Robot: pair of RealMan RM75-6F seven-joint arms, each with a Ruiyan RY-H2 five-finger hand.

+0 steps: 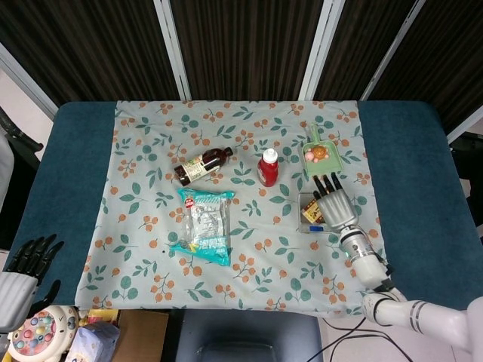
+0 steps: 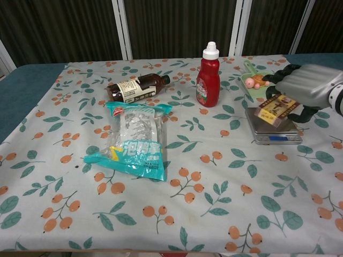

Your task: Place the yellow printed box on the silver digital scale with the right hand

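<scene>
My right hand [image 1: 336, 207] [image 2: 304, 88] holds the yellow printed box [image 2: 277, 108] [image 1: 311, 213] just above the silver digital scale [image 2: 268, 129] [image 1: 315, 223]. In the chest view the box hangs tilted over the scale's platform, a little above it. From the head view the hand and box cover most of the scale. My left hand [image 1: 21, 271] hangs at the lower left, off the table, fingers apart and holding nothing.
A red ketchup bottle [image 2: 208, 75] stands left of the scale. A green dustpan with a toy turtle [image 2: 261, 82] lies behind it. A brown bottle [image 2: 136, 87] lies on its side and a teal snack bag [image 2: 134, 140] lies mid-table on the floral cloth [image 2: 177, 209].
</scene>
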